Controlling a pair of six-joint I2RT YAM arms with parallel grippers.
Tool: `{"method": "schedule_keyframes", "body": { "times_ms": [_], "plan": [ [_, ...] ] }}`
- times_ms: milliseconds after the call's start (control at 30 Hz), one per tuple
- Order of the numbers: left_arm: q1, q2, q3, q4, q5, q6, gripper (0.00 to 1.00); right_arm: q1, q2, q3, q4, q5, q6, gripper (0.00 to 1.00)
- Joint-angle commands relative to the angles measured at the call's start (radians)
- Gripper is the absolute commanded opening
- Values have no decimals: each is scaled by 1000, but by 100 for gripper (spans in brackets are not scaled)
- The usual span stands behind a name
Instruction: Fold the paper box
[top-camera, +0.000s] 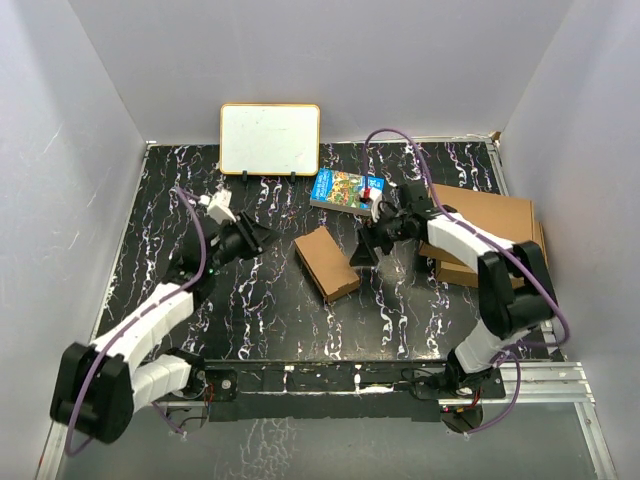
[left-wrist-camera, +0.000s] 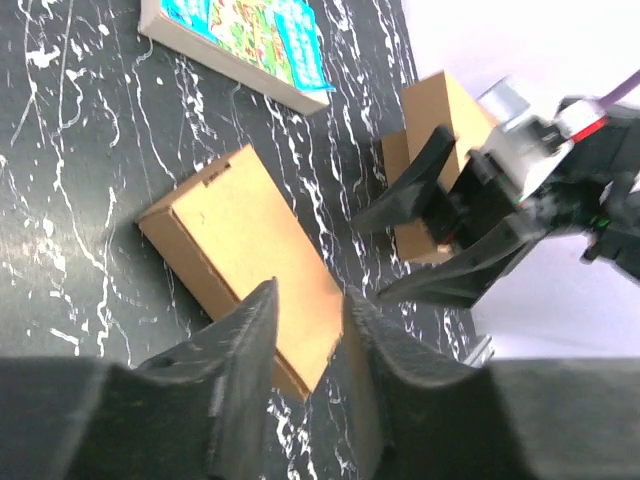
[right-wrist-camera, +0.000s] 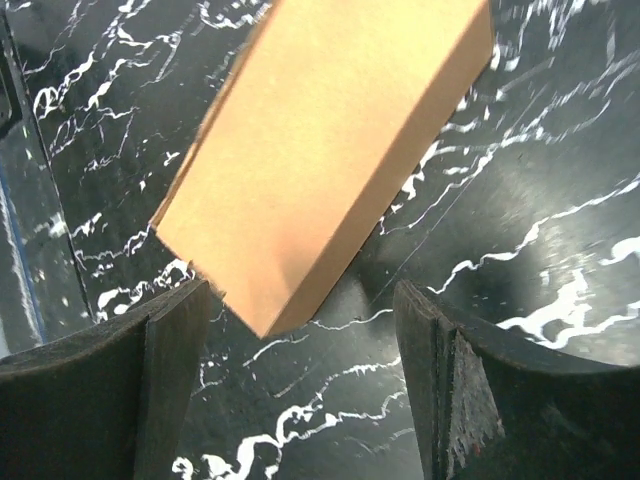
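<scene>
Two grippers are held open with nothing in them: the left gripper (top-camera: 252, 238) and the right gripper (top-camera: 365, 252). The paper box (top-camera: 327, 263) looks closed up already, so its top should be pressed down softly and its edges checked. The box is laid in the middle of the table (top-camera: 250, 320), near the left gripper on its left and just beside the right gripper on its right.

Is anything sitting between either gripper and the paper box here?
Nothing visible. Only bare table separates the open right gripper from the paper box, and the same holds for the open left gripper. The book lies farther back.
</scene>
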Motion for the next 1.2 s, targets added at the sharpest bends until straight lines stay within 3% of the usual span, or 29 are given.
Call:
{"method": "schedule_keyframes", "body": {
  "times_ms": [0, 67, 133, 267, 300, 500, 800, 1167],
  "plan": [
    [-38, -117, -127, -7, 47, -36, 22, -19, -158, -12, -46, -92, -260, 79],
    [-86, -155, -168, -23, 35, -36, 10, -20, -217, -65, -37, -108, -381, 78],
    [-147, -175, -187, -62, -16, -12, 0, -20, -265, -124, -36, -93, -534, 68],
    [-287, -143, -202, -154, -167, 45, 0, -20, -253, -170, -87, -40, -793, 15],
    [-309, -120, -202, -165, -189, 49, 0, -21, -234, -164, -86, -9, -791, 10],
    [-431, 31, -197, -67, -257, 42, 0, -6, -171, -182, 26, 121, -676, 8],
    [-511, 282, -34, -43, -263, 18, 0, 83, -126, -198, 93, 220, -599, 8],
    [-524, 331, 41, -141, -304, -43, 0, 149, -126, -207, 112, 266, -579, 9]
  ]
}}
